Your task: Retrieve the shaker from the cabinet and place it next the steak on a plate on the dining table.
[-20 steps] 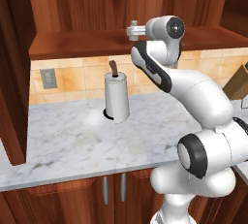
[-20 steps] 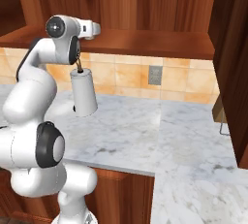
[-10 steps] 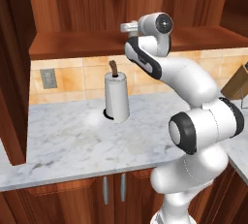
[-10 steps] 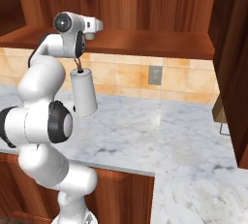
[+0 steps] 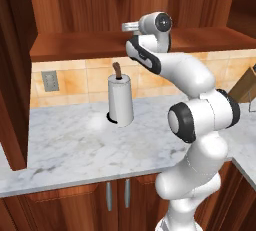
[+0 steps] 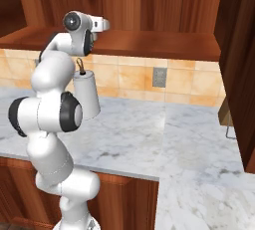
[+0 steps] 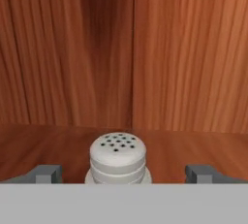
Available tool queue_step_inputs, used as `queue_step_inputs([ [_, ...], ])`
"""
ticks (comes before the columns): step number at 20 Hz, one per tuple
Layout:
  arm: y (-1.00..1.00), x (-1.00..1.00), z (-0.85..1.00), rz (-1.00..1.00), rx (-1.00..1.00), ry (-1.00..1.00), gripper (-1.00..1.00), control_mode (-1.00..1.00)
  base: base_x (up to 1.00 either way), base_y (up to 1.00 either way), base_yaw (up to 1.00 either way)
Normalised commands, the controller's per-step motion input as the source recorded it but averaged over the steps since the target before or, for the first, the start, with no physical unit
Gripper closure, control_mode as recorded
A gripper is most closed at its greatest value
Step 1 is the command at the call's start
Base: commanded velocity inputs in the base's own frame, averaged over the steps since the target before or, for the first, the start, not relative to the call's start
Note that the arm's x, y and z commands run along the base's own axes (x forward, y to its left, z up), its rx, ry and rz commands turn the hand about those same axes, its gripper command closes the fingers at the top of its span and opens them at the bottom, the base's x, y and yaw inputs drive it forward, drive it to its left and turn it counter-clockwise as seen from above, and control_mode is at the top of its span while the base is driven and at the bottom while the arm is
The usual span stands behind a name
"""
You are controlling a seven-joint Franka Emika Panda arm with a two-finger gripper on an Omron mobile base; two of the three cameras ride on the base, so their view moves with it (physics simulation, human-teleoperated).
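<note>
The gripper (image 7: 121, 173) stands spread wide, fingertips (image 7: 44, 173) at nine and three o'clock of the shaker (image 7: 118, 157), whose round perforated cap faces upward.

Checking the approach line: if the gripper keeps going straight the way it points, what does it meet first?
The shaker. It stands centred between the open gripper fingertips on the cabinet shelf; the back panel lies behind it. How close is unclear.
</note>
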Motion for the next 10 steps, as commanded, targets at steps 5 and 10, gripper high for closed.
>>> queue_step_inputs([
  [5, 0.05, 0.28, -0.37, 0.01, 0.02, 0.00, 1.00, -1.00, 0.00, 0.00, 0.00],
  [10, 0.08, 0.08, -0.06, 0.01, 0.00, 0.00, 1.00, -1.00, 0.00, 0.00, 0.00],
])
